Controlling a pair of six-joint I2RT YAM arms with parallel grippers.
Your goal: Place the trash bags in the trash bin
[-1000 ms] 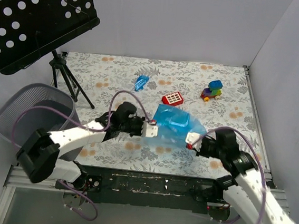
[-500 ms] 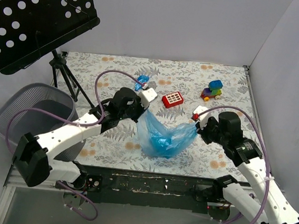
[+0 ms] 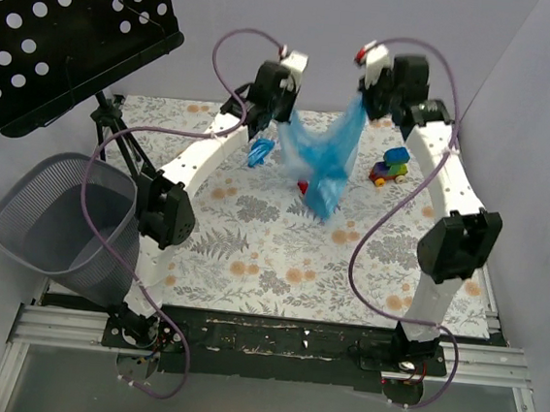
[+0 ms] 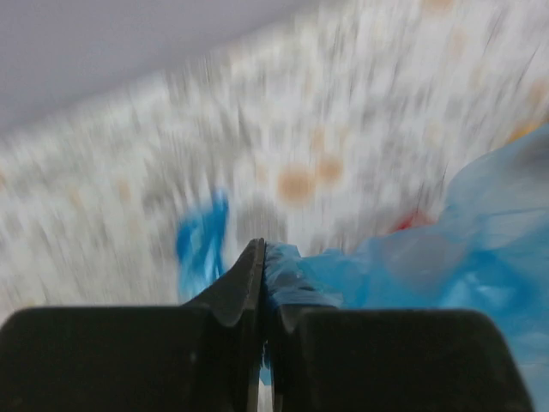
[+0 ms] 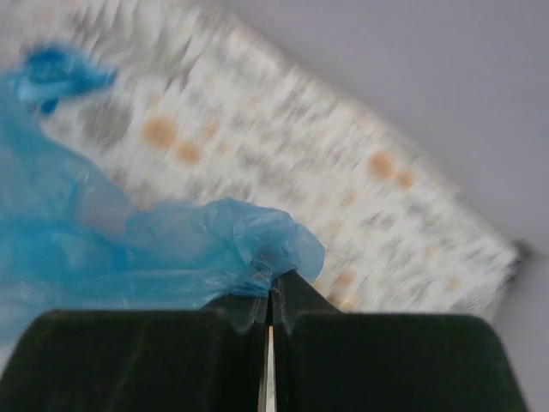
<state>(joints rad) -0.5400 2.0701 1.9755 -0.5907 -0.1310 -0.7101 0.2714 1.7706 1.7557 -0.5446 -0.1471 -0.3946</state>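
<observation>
My left gripper [image 4: 262, 257] is clamped on one edge of the blue bag [image 3: 324, 157], and my right gripper [image 5: 271, 287] is pinched on the opposite edge. The bag hangs between them, high above the table [image 3: 251, 252], sagging to a point. Below my left gripper lies a small blue scrap [image 3: 261, 152]. A red block [image 3: 302, 185] peeks out from behind the bag, and a toy car [image 3: 391, 166] sits below my right gripper. The mesh bin [image 3: 19, 230] stands tilted, well apart on my left arm's near side, and the bag is outside it. Both wrist views are blurred.
</observation>
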